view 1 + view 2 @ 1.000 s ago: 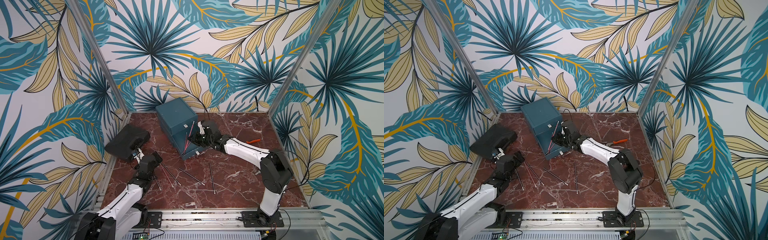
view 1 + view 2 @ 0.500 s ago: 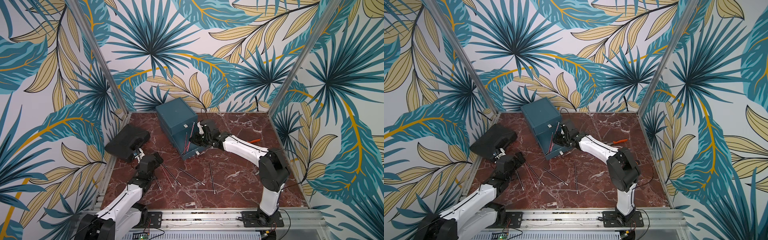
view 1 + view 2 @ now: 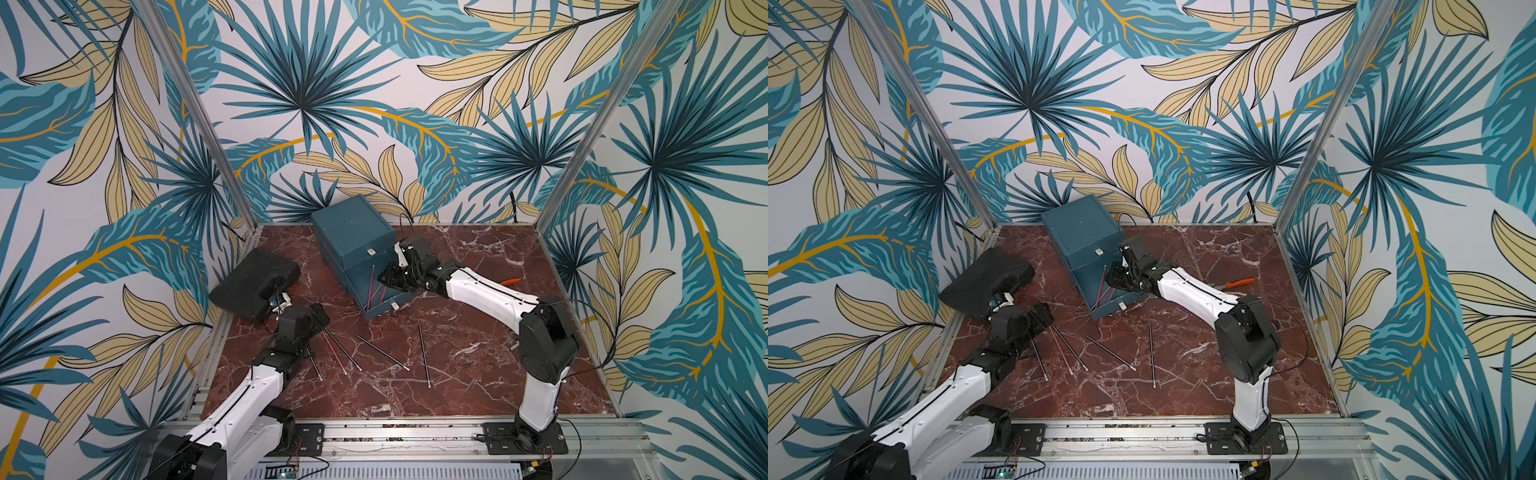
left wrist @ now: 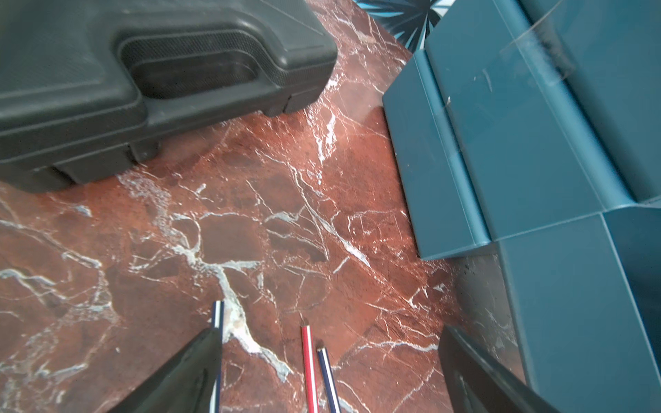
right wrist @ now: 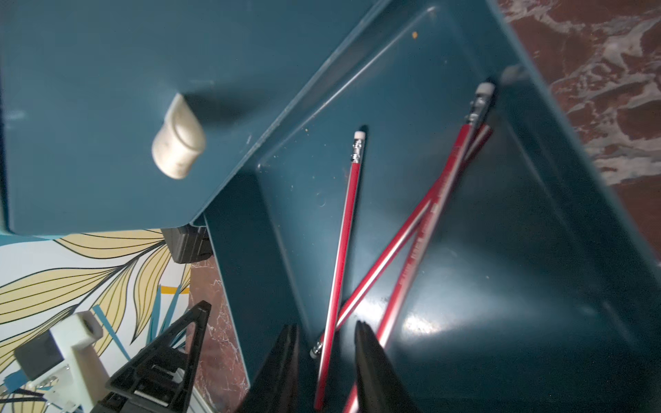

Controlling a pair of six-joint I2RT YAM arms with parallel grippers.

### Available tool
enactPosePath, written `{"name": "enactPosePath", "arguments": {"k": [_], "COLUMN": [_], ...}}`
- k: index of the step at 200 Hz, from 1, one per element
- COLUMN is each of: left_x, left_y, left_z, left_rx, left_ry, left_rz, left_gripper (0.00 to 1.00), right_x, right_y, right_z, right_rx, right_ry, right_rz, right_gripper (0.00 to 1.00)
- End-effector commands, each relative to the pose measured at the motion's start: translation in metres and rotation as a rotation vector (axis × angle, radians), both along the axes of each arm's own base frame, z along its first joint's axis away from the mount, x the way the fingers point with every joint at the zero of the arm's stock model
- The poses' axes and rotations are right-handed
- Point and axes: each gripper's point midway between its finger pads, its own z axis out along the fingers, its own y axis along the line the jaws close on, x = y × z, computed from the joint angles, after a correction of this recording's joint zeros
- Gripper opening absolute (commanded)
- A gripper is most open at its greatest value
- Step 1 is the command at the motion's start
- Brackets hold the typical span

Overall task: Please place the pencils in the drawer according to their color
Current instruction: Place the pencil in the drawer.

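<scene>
Right wrist view: the right gripper [image 5: 326, 325] hangs inside the pulled-out bottom tray [image 5: 483, 250] of the drawer [image 5: 107, 89]. Its jaws are a little apart, and a red pencil [image 5: 344, 229] runs up between them, eraser end away from the wrist. The gap looks wider than the shaft, so nothing appears pinched. Two more red pencils [image 5: 434, 203] lie crossed on the tray's floor.

In both top views the drawer sits near the middle of the back edge of the tabletop [image 3: 478, 395], its lowest tray drawn out toward the front. The sorting now appears to turn on the loose pencils [image 3: 382, 353]. Five lie fanned left of the tabletop's middle, silver ends toward the front edge, well apart from the right arm.

The left gripper [image 4: 331, 330] is much the nearer, poised over their back ends with jaws spread wide. In the left wrist view a loose red pencil [image 4: 308, 361] and a dark striped pencil [image 4: 327, 375] lie side by side between the open fingers [image 4: 200, 368]. Their long axes run back under the wrist, so the jaws would close across the shafts. A third pencil [image 4: 217, 316] lies just beside one finger. A black case [image 3: 253, 282] rests at the left edge.
</scene>
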Motion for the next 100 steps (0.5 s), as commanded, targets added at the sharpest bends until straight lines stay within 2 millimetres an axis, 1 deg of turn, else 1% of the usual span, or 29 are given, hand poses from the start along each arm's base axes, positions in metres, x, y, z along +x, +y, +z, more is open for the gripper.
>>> {"name": "enactPosePath", "arguments": {"k": [1,16,34,59,70,77,89,97,100], "left_x": [-0.001,-0.003,-0.007,-0.013,-0.014,-0.020,-0.024,-0.027,-0.028], "left_y": [-0.003,-0.005,-0.008,-0.011,-0.012,-0.012,-0.013,-0.015,-0.015], "left_z": [0.004,0.004,0.002,-0.002,-0.001,-0.005,-0.005,-0.006,-0.006], "left_rx": [-0.011,-0.018,-0.022,-0.034,-0.042,-0.043,-0.053,-0.060,-0.061], "left_ry": [0.014,0.027,0.065,0.120,0.128,0.162,0.180,0.191,0.195], "left_rz": [-0.023,-0.034,-0.050,-0.061,-0.063,-0.063,-0.063,-0.063,-0.061], "left_gripper": [1.00,1.00,0.99,0.96,0.96,0.95,0.94,0.93,0.93], "right_x": [0.001,0.000,-0.001,-0.005,-0.009,-0.011,-0.015,-0.018,-0.019], "right_y": [-0.007,-0.011,-0.019,-0.041,-0.052,-0.059,-0.071,-0.080,-0.083], "right_z": [0.012,0.020,0.033,0.049,0.055,0.058,0.063,0.067,0.068], "right_rx": [-0.035,-0.054,-0.090,-0.167,-0.209,-0.232,-0.270,-0.299,-0.311], "right_ry": [-0.036,-0.062,-0.109,-0.187,-0.216,-0.238,-0.274,-0.298,-0.310], "right_rz": [0.003,0.008,0.013,-0.003,-0.011,-0.016,-0.027,-0.033,-0.036], "right_gripper": [0.34,0.34,0.41,0.47,0.51,0.53,0.59,0.68,0.74]}}
